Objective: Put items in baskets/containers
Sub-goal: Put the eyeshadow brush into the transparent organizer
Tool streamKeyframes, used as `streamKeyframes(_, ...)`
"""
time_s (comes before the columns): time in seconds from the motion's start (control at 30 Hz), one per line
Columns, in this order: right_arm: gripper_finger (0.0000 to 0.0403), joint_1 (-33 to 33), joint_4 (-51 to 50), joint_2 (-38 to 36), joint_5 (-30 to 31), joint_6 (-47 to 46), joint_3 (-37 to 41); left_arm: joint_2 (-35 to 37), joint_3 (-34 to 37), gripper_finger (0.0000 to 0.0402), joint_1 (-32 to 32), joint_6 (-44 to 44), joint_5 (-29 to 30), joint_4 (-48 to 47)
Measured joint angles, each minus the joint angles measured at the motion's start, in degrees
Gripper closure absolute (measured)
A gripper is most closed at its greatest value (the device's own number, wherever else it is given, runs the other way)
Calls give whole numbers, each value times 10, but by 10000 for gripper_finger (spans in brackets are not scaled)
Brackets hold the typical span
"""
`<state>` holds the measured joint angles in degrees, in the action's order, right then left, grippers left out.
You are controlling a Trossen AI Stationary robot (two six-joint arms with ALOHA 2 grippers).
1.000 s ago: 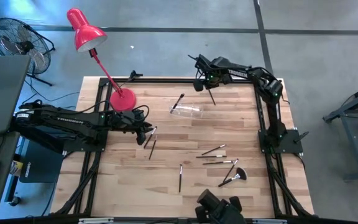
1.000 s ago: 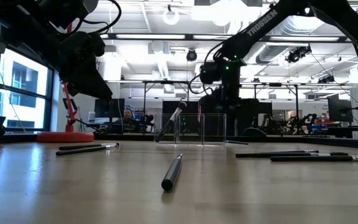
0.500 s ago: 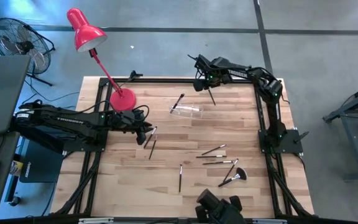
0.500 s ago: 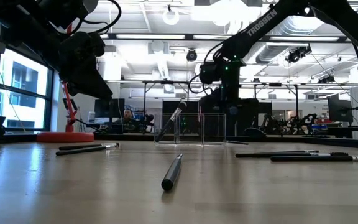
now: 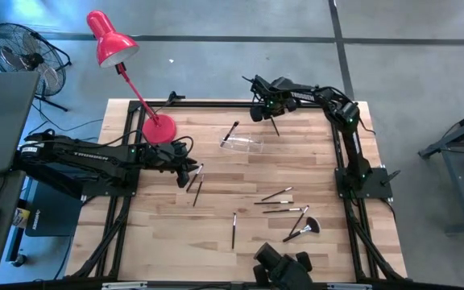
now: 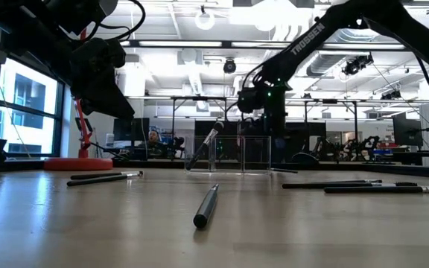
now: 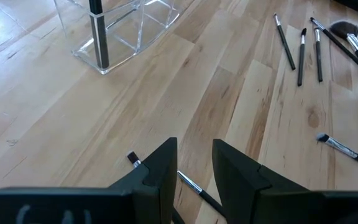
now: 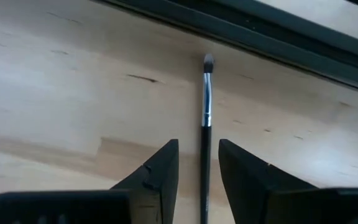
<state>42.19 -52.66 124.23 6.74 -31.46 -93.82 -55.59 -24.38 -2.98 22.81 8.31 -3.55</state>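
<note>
Light wood plank table, black frame rail along its edges. Red lamp base sits near the far left corner. Clear plastic holder stands far-centre, with one brush leaning in it. A single brush lies near the far edge, right of the holder. Two brushes lie side by side on the left. One lone brush near the front centre. A cluster of thin brushes lies front right, roughly parallel, with the fan brush just in front of them, its dark head pointing right.
</note>
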Motion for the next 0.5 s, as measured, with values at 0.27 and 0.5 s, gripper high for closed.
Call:
streamKeyframes(0.27, 295, 10, 0, 13, -12, 19, 0, 0, 0, 302, 0, 0, 0, 0)
streamKeyframes(0.5, 348, 13, 3, 22, -41, 45, -2, 0, 0, 302, 0, 0, 2, 0)
